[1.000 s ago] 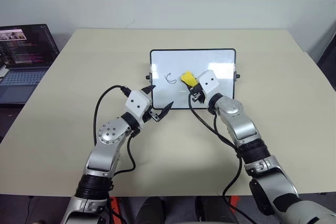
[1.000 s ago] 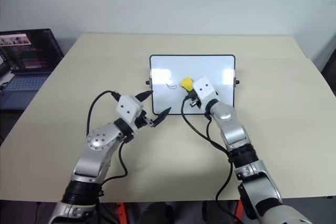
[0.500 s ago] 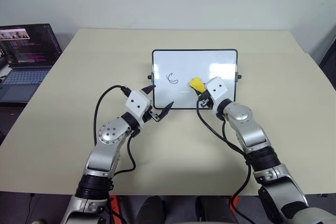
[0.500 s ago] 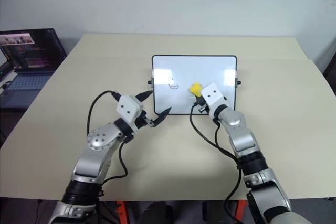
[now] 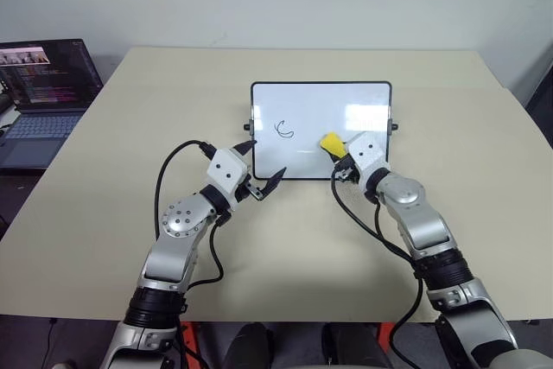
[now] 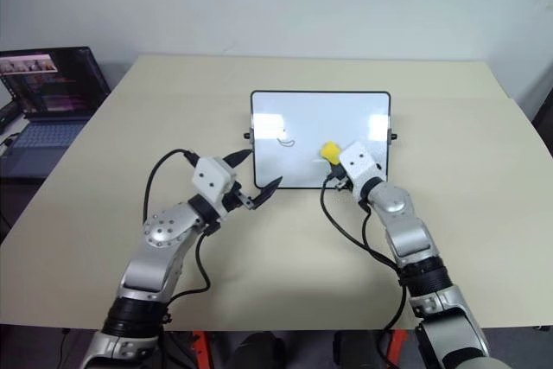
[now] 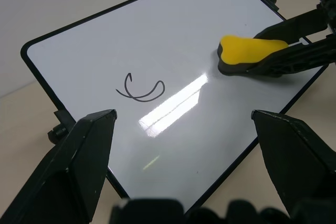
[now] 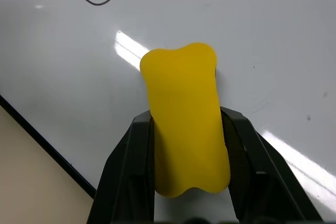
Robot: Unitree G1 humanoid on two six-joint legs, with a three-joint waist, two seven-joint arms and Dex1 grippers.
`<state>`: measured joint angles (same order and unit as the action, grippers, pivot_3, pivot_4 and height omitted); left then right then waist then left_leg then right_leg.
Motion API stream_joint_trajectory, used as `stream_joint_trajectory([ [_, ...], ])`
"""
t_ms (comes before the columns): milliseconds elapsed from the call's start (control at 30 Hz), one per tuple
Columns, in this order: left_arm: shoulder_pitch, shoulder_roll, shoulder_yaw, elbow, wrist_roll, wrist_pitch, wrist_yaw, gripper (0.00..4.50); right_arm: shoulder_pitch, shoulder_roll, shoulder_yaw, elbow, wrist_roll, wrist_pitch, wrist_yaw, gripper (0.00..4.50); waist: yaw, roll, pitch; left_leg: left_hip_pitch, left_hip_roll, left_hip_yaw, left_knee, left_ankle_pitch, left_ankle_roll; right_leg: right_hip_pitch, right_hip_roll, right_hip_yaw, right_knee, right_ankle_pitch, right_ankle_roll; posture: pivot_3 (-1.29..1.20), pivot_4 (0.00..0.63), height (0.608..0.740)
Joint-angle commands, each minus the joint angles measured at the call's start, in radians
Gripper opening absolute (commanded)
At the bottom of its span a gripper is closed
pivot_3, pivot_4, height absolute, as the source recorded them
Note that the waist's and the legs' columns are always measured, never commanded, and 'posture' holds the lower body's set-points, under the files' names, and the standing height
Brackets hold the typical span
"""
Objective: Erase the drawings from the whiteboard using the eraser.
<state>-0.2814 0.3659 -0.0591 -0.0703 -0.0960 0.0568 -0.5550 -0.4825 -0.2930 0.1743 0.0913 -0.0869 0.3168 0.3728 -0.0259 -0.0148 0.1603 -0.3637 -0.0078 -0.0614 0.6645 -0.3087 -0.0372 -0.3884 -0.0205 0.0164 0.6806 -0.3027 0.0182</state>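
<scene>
The whiteboard (image 5: 346, 101) stands tilted on the beige table, its black frame and side knobs showing. One drawing, a C-like curve (image 5: 283, 129), sits on its left half. My right gripper (image 5: 339, 162) is shut on the yellow eraser (image 5: 331, 142), which presses its dark underside on the board's lower middle right. In the left wrist view the eraser (image 7: 247, 51) lies to the right of the curve (image 7: 139, 87). My left gripper (image 5: 262, 166) stands open over the board's lower left corner, nothing between its fingers.
An open laptop (image 5: 43, 92) stands at the table's far left edge. A black cable (image 5: 173, 166) loops off my left wrist, another (image 5: 371, 226) off my right. Bare tabletop (image 5: 302, 248) lies between the arms and the front edge.
My right gripper has slid the eraser to the right and a little toward the board's near edge. The left gripper has stayed put. The camera shifted slightly at first.
</scene>
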Motion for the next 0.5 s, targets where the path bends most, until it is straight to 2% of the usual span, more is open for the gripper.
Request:
stream_joint_trajectory([
  [33, -0.011, -0.005, 0.002, -0.030, -0.003, -0.017, 0.007, 4.50, 0.041, -0.035, -0.037, -0.028, 0.002, 0.038, 0.007, 1.39, 0.000, 0.000, 0.000, 0.000, 0.000, 0.000, 0.000, 0.000, 0.000, 0.000, 0.000, 0.000, 0.000, 0.000, 0.000, 0.00, 0.150, 0.740],
  [200, -0.010, -0.004, 0.006, -0.033, -0.004, -0.016, 0.006, 4.50, 0.069, -0.041, -0.075, -0.090, 0.027, 0.061, -0.004, 1.39, 0.000, 0.000, 0.000, 0.000, 0.000, 0.000, 0.000, 0.000, 0.000, 0.000, 0.000, 0.000, 0.000, 0.000, 0.000, 0.00, 0.150, 0.740],
  [500, -0.006, 0.002, 0.010, -0.043, -0.007, -0.006, 0.004, 4.50, 0.055, 0.043, -0.138, -0.235, 0.099, 0.105, -0.057, 1.39, -0.003, 0.000, 0.000, 0.000, 0.000, 0.000, -0.001, 0.000, 0.000, 0.000, 0.000, 0.000, 0.000, 0.000, 0.000, 0.00, 0.150, 0.740],
])
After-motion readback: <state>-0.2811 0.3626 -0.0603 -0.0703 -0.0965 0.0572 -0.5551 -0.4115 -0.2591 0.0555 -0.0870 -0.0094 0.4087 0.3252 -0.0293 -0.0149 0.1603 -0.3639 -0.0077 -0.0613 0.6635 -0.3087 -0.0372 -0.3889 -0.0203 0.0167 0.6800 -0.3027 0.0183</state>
